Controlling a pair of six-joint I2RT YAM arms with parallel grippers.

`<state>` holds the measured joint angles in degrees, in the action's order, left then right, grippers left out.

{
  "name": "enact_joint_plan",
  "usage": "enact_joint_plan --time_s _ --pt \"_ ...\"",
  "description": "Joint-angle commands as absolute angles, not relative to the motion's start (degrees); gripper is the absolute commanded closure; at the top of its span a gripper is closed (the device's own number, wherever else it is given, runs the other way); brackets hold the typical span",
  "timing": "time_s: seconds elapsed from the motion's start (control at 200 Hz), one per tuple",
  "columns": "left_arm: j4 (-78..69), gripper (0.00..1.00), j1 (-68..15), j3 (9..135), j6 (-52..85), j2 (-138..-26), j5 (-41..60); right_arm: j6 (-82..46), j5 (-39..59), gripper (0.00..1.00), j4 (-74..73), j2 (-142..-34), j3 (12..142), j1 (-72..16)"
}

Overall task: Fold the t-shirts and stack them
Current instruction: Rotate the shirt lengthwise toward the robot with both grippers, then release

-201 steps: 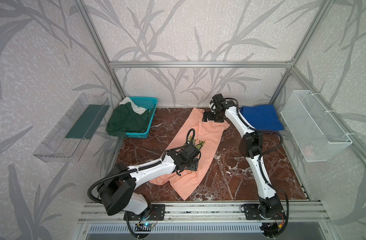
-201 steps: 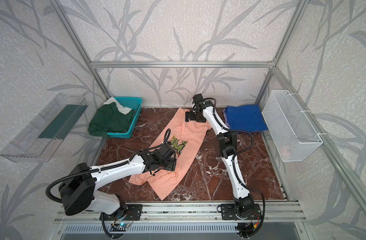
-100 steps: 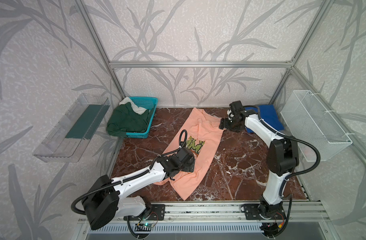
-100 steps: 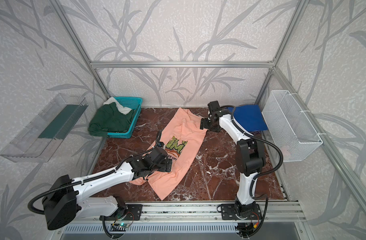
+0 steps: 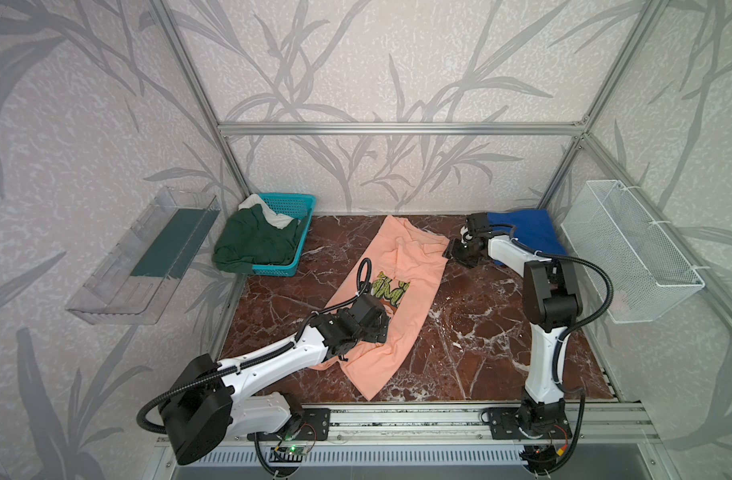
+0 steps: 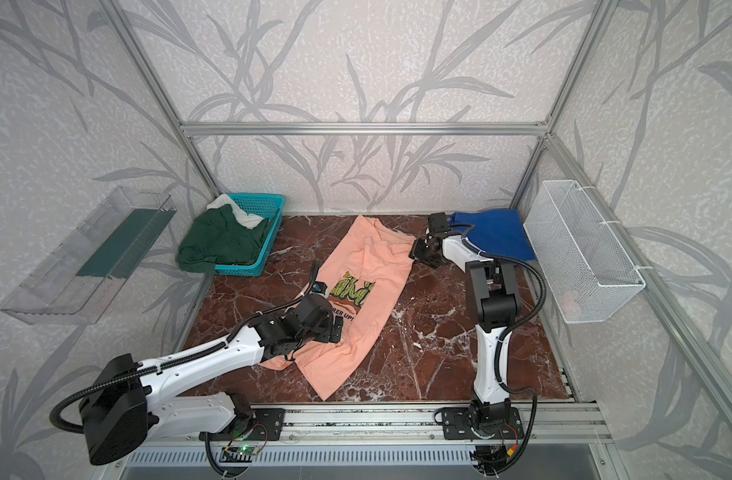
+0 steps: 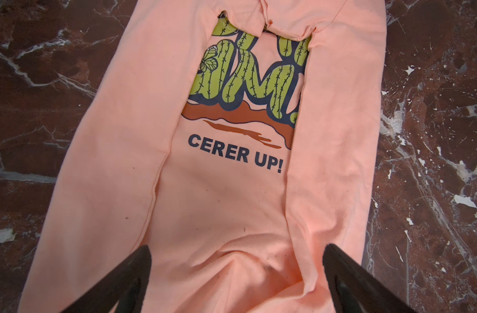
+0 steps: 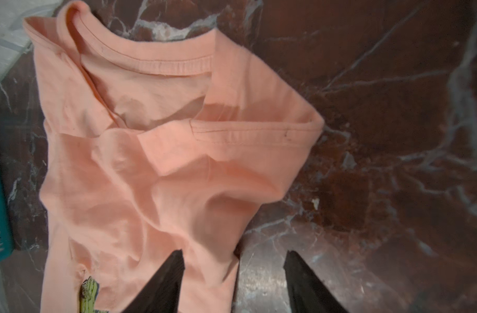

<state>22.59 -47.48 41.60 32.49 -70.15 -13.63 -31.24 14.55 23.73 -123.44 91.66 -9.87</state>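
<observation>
A peach-pink t-shirt (image 5: 414, 266) (image 6: 376, 257) lies lengthwise on the marble table with both sides folded inward, its cactus print and "CERER UP!" (image 7: 234, 154) showing. My left gripper (image 5: 380, 328) (image 6: 337, 328) (image 7: 237, 247) hovers open over its rumpled lower half, holding nothing. My right gripper (image 5: 453, 251) (image 6: 416, 251) (image 8: 234, 252) is at the shirt's right shoulder edge (image 8: 226, 260). Its jaws stand apart, one over fabric and one over bare marble. A folded royal blue t-shirt (image 5: 530, 232) (image 6: 497, 232) lies at the back right. Dark green (image 5: 256, 245) (image 6: 218, 241) and white (image 5: 281, 220) t-shirts sit in the basket.
The teal lattice basket (image 5: 293, 203) (image 6: 260, 201) stands at the back left. A white wire basket (image 5: 630, 253) hangs on the right wall and a clear plastic tray (image 5: 139, 257) on the left wall. An aluminium rail (image 5: 397, 415) runs along the front.
My right gripper left the collar end, swung right, and came back to the shoulder edge with its jaws narrower. My left gripper barely moved, staying over the shirt's lower half, and opened wider.
</observation>
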Motion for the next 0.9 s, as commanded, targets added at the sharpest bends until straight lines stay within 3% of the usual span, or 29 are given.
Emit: enact_joint_plan --time_s 0.0,0.215,0.355,0.56,0.595,0.665,0.72,0.805,0.895 --pt "23.1 0.02 -47.0 42.8 31.8 -70.0 -15.2 -31.4 12.0 0.44 23.6 -126.0 95.8 -10.0" --pt "23.2 0.02 -47.0 44.2 30.2 -71.9 -15.9 -30.3 10.1 0.59 27.5 -133.6 105.0 -9.9" --pt "22.0 0.02 -47.0 44.3 25.8 -73.3 -15.0 -28.4 9.7 0.87 33.0 -141.1 116.6 -9.5" --pt "21.8 0.02 -47.2 45.3 26.0 -75.4 -13.1 -24.5 13.1 0.87 48.3 -156.4 146.9 -8.9" --pt "21.9 0.02 -47.3 45.6 25.9 -75.7 -13.1 -24.0 13.9 0.81 50.6 -158.6 152.3 -8.8" --pt "22.6 0.02 -47.3 46.2 26.0 -76.5 -13.5 -23.3 15.0 0.44 54.4 -160.9 159.4 -8.7" --pt "24.0 0.01 -47.3 46.9 27.9 -77.0 -15.1 -22.9 15.3 0.26 56.0 -159.7 160.1 -8.7" --pt "24.6 0.01 -47.2 47.0 29.2 -77.1 -16.8 -23.2 15.8 0.10 55.2 -153.5 152.3 -8.8" --pt "24.0 0.01 -47.1 46.7 29.6 -77.0 -16.5 -24.4 15.3 0.02 49.7 -143.3 135.9 -9.0"
